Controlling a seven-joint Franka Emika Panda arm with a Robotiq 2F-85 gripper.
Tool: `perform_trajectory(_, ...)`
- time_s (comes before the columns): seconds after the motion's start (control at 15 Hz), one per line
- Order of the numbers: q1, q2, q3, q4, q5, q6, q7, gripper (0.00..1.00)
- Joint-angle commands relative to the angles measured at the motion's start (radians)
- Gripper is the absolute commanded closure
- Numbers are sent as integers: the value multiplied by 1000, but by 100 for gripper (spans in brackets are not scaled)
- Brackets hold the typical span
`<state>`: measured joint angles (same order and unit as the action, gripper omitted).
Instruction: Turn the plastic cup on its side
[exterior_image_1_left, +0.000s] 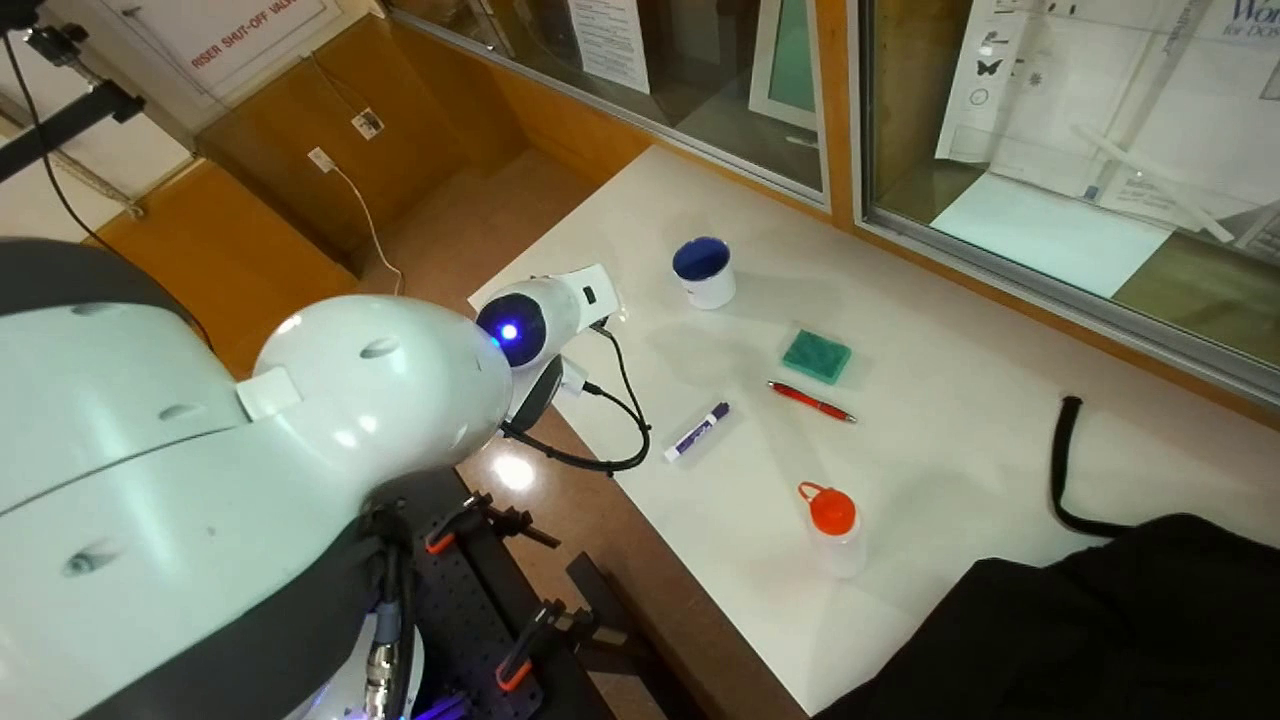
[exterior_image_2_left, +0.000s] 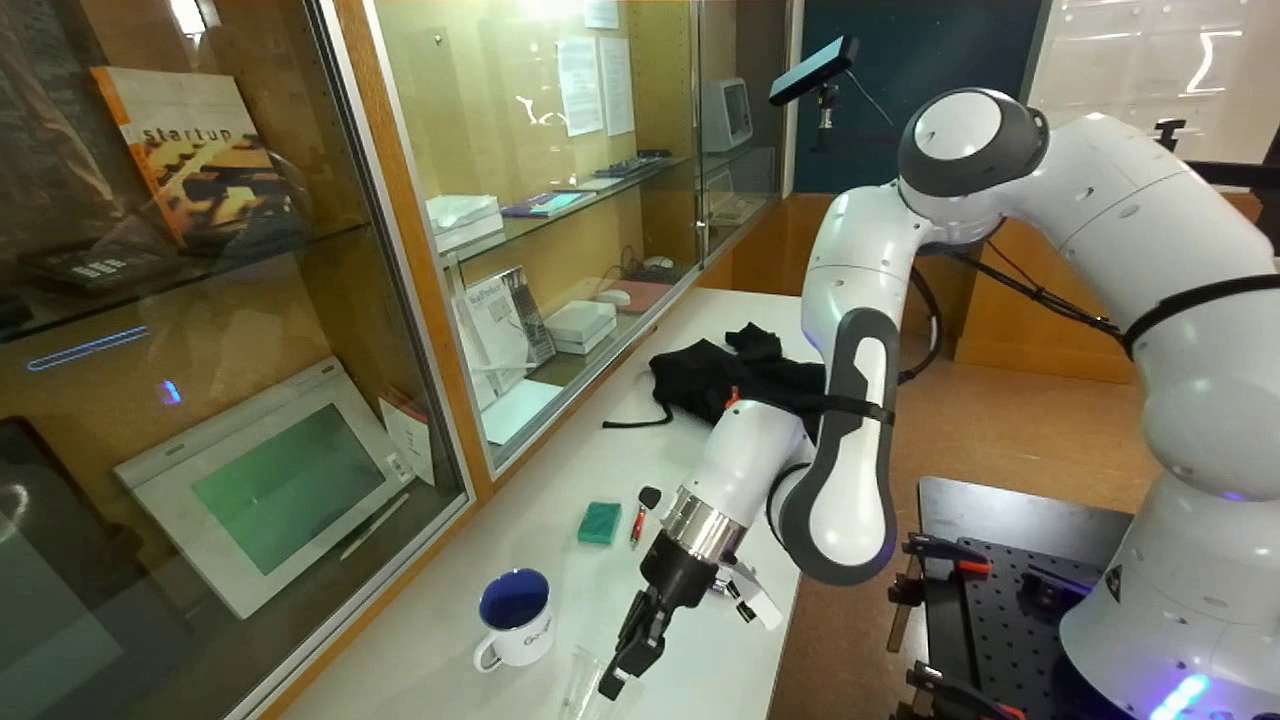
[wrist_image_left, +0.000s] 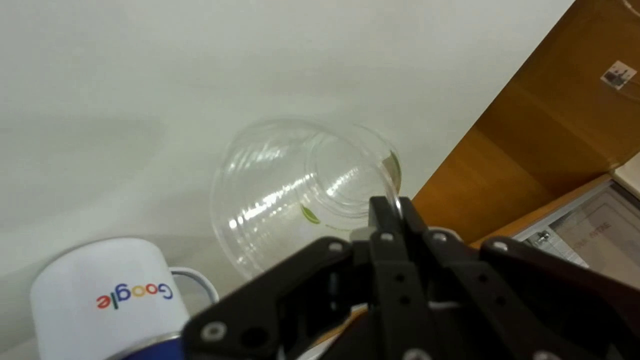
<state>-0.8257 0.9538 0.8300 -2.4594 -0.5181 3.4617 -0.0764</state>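
The clear plastic cup (wrist_image_left: 270, 185) has small green leaf marks and fills the middle of the wrist view, its mouth facing the camera. My gripper (wrist_image_left: 393, 210) is shut on the cup's rim, which runs between the two fingertips. In an exterior view the gripper (exterior_image_2_left: 612, 684) points down at the near part of the table, and the cup (exterior_image_2_left: 582, 688) shows faintly beside it, partly cut off by the bottom edge. Whether the cup touches the table is hard to tell. In an exterior view, the arm hides the gripper and most or all of the cup.
A white mug with blue inside (wrist_image_left: 107, 295) stands close beside the cup; it shows in both exterior views (exterior_image_1_left: 708, 285) (exterior_image_2_left: 520, 630). A green sponge (exterior_image_1_left: 816, 356), red pen (exterior_image_1_left: 812, 402), purple marker (exterior_image_1_left: 697, 432), orange-capped bottle (exterior_image_1_left: 834, 530) and black cloth (exterior_image_1_left: 1120, 630) lie farther along. A glass cabinet borders the table.
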Motion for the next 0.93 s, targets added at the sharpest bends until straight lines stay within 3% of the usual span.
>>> perform_trajectory(0.0, 38, -28, -45, -1, 55, -1, 7, 99)
perform_trajectory(0.27, 80, -39, -94, 12, 92, -5, 17, 99)
perform_trajectory(0.33, 88, -40, -99, 13, 99, -6, 21, 69)
perform_trajectory(0.47, 100, -55, -103, 7, 110, -8, 26, 63)
perform_trajectory(0.87, 114, -157, -86, -39, 128, 0, 44, 18)
